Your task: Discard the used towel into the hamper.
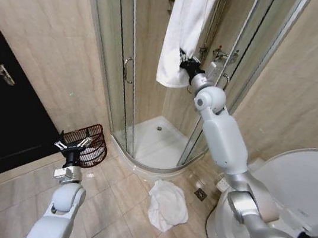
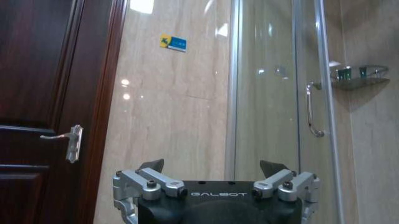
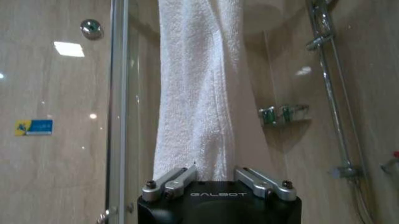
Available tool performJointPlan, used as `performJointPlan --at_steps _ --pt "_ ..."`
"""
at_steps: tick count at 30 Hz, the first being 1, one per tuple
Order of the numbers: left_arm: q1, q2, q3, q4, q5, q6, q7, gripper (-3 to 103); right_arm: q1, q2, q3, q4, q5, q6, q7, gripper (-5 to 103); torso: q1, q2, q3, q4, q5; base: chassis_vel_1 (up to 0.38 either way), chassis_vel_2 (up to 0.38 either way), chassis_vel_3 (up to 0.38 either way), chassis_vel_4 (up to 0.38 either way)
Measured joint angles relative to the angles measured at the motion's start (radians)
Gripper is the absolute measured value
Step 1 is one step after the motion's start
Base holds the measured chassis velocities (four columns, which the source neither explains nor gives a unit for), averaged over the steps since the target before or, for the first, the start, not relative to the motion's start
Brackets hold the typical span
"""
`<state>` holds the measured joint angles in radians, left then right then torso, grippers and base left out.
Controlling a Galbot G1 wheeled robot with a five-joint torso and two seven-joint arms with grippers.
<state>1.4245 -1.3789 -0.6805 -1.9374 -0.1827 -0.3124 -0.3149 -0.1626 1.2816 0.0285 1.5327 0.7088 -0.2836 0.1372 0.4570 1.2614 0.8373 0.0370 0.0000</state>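
Below the shower door's top edge, the right gripper (image 1: 185, 62) clenches the hanging white towel (image 1: 182, 33); pull clear before carrying to the hamper (image 1: 89, 143) on the floor tiles. Left gripper (image 1: 73, 145) idles, released.

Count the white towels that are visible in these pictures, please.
2. One white terry towel hangs over the glass shower enclosure, with the right gripper at it. The other, a crumpled white towel, lies on the tiled floor near the toilet.

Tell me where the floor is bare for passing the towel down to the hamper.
Bare tile runs between the hamper and the crumpled towel on the floor, along the shower curb. It is crowded near the toilet, and the left end effector hangs by the hamper's rim.
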Motion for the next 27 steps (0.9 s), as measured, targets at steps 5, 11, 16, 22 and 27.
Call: performJointPlan --at_steps 5,11,16,22,27 --pt "0.003 -0.001 -0.001 -0.001 0.01 -0.006 0.008 100 -0.045 -0.017 0.001 0.009 -0.02 0.029 -0.011 7 0.0 0.0 0.0 0.0 0.0 0.0 0.0 0.0 0.0" --pt "0.002 -0.02 0.004 0.003 0.023 -0.015 0.01 100 -0.128 -0.035 0.011 0.025 -0.056 0.046 -0.025 7 0.0 0.0 0.0 0.0001 -0.0001 0.0 0.0 0.0 0.0" --pt "-0.007 -0.039 0.011 0.02 0.041 -0.022 0.011 100 -0.207 -0.021 0.02 0.032 -0.085 0.054 -0.031 7 0.0 0.0 0.0 0.0001 -0.0001 0.0 0.0 0.0 0.0" --pt "-0.004 -0.04 0.018 0.021 0.043 -0.022 0.014 100 -0.313 0.015 0.045 0.052 -0.127 0.068 -0.035 7 0.0 0.0 0.0 0.0001 -0.0002 0.0 0.0 0.0 0.0" --pt "0.002 -0.044 0.02 0.022 0.043 -0.024 0.022 100 -0.369 0.02 0.061 0.063 -0.148 0.075 -0.042 7 0.0 0.0 0.0 0.0001 -0.0001 0.0 0.0 0.0 0.0"
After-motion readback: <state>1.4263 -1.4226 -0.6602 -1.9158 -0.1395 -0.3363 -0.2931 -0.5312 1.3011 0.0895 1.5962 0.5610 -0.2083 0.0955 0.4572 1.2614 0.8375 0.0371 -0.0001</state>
